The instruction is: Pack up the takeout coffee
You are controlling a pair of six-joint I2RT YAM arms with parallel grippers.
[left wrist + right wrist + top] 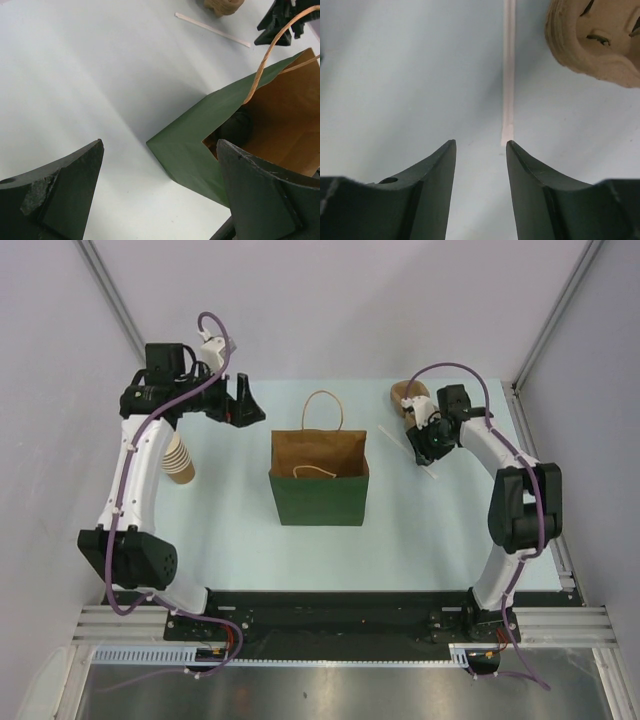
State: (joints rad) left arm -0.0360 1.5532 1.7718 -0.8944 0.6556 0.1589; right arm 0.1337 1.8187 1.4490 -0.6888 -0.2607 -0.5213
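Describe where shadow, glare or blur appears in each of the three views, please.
Top external: even light, mild glare on the metal sheet at the bottom edge. Left wrist: the green paper bag throws a soft shadow on the table; its inside is dim. Right wrist: the right gripper looks dark and soft-edged, the straw slightly blurred.

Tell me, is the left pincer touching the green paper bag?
Apart. The top view shows a strip of table between the left pincer and the green paper bag.
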